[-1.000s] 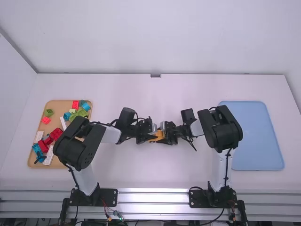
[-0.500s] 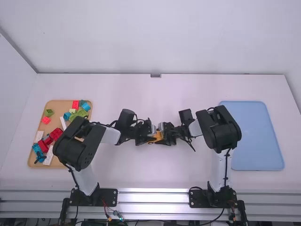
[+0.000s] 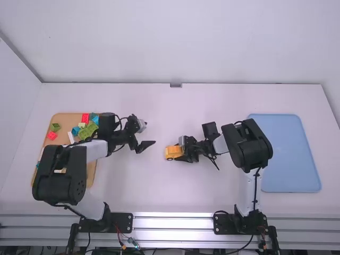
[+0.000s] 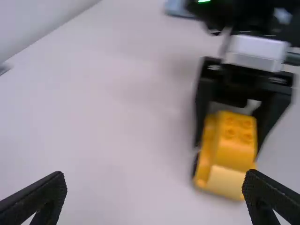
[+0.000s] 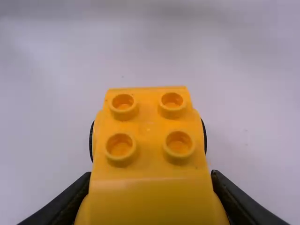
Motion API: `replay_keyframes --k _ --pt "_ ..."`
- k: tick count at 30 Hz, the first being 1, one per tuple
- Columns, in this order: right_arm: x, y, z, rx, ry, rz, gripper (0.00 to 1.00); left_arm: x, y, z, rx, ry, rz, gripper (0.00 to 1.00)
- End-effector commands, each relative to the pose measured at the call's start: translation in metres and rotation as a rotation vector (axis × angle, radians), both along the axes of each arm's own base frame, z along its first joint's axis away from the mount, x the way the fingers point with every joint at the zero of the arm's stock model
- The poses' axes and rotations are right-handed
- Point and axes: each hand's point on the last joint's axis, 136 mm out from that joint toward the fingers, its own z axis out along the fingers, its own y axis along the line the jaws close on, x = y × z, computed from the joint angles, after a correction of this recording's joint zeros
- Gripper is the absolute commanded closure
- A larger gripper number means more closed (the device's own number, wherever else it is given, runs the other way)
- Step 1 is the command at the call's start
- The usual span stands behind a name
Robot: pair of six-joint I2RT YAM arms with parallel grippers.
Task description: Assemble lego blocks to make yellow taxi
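Observation:
My left gripper [image 3: 149, 134] is open in the high view, over the table left of the middle and apart from the yellow taxi [image 3: 172, 152]. The right gripper [image 3: 181, 150] is shut on the taxi near the table's middle. In the left wrist view, nothing is between the widely parted fingers of the left gripper [image 4: 155, 180]; beyond them the right gripper holds the taxi [image 4: 234, 145]. In the right wrist view the taxi [image 5: 147, 157] has several studs on top and dark wheels at its sides, and the right gripper [image 5: 150, 177] grips it from both sides.
A tan tray [image 3: 64, 118] at the left holds red, green, blue and white blocks, partly covered by the left arm. A blue tray [image 3: 291, 154] lies at the right beside the right arm.
The left gripper has left the taxi and swung left toward the tan tray, uncovering the taxi's near end. The right arm has stayed almost still, holding the taxi.

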Motion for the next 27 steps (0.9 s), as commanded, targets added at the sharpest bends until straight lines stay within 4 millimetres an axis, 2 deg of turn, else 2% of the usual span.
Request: replay_keyframes --k 1,4,6,7,8,10,11,12,13,14,15,16,18,19,22,25,27 --pt "0.021 -0.009 0.003 -0.052 0.069 -0.128 0.57 0.022 0.040 -0.011 -0.030 0.195 0.321 0.01" --pt "0.047 -0.028 0.013 -0.128 0.088 -0.291 0.59 0.037 0.081 -0.027 -0.030 0.319 0.637 0.01" --pt "0.069 -0.054 0.029 -0.175 0.096 -0.439 0.60 0.040 0.115 -0.039 -0.027 0.394 0.903 0.01" --pt "0.073 -0.058 0.032 -0.181 0.093 -0.461 0.61 0.041 0.118 -0.040 -0.026 0.400 0.931 0.01" --pt "0.086 -0.083 0.044 -0.217 0.095 -0.572 0.61 0.039 0.132 -0.045 -0.023 0.421 1.045 0.01" --pt "0.101 -0.125 0.064 -0.259 0.094 -0.742 0.61 0.038 0.146 -0.048 -0.016 0.430 1.150 0.01" --pt "0.102 -0.128 0.065 -0.263 0.095 -0.755 0.61 0.037 0.147 -0.048 -0.016 0.430 1.155 0.01" --pt "0.108 -0.153 0.074 -0.278 0.095 -0.842 0.62 0.037 0.150 -0.049 -0.014 0.431 1.169 0.01" --pt "0.111 -0.168 0.079 -0.286 0.098 -0.898 0.63 0.037 0.151 -0.049 -0.010 0.429 1.168 0.01" --pt "0.116 -0.210 0.089 -0.297 0.118 -1.048 0.63 0.037 0.151 -0.049 -0.009 0.429 1.168 0.00" --pt "0.117 -0.215 0.090 -0.298 0.120 -1.066 0.63 0.037 0.150 -0.049 -0.009 0.429 1.167 0.01" --pt "0.118 -0.242 0.095 -0.297 0.143 -1.165 0.63 0.037 0.149 -0.048 -0.010 0.425 1.163 0.01" --pt "0.115 -0.291 0.098 -0.289 0.200 -1.348 0.63 0.038 0.151 -0.047 -0.011 0.419 1.181 0.01" --pt "0.113 -0.306 0.097 -0.285 0.223 -1.401 0.62 0.038 0.152 -0.047 -0.012 0.417 1.182 0.01" --pt "0.095 -0.374 0.085 -0.262 0.347 -1.654 0.61 0.040 0.150 -0.045 -0.023 0.411 1.174 0.01" --pt "0.076 -0.413 0.072 -0.255 0.441 -1.809 0.60 0.043 0.143 -0.042 -0.051 0.413 1.136 0.01" --pt "0.068 -0.425 0.062 -0.258 0.484 -1.856 0.59 0.043 0.137 -0.042 -0.061 0.422 1.103 0.00"
